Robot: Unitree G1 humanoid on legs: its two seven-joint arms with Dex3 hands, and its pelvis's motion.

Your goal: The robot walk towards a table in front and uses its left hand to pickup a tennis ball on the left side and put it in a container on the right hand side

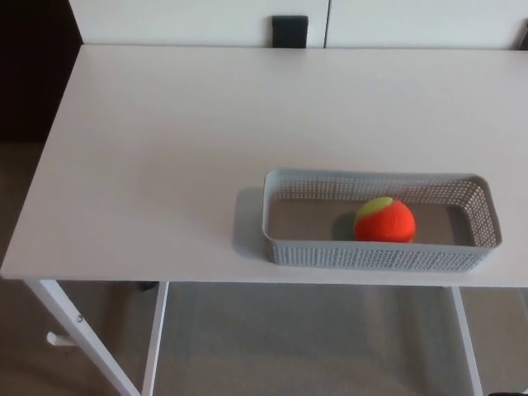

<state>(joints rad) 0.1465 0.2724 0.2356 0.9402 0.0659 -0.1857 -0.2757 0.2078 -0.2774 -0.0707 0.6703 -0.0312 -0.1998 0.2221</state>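
Tennis ball (384, 220) (orange and yellow-green) rests inside the grey container (285, 247), at four o'clock on the white table (165, 148). Neither hand shows, so their state cannot be told. Placement looks done; nothing evidently left.

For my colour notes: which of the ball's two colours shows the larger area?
Orange, covering most of the tennis ball in the grey basket; yellow-green is only a top-left patch.

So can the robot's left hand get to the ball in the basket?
Probably yes: the ball sits uncovered in the open-topped basket, with nothing beside it. But the left hand is out of view, so its reach is uncertain.
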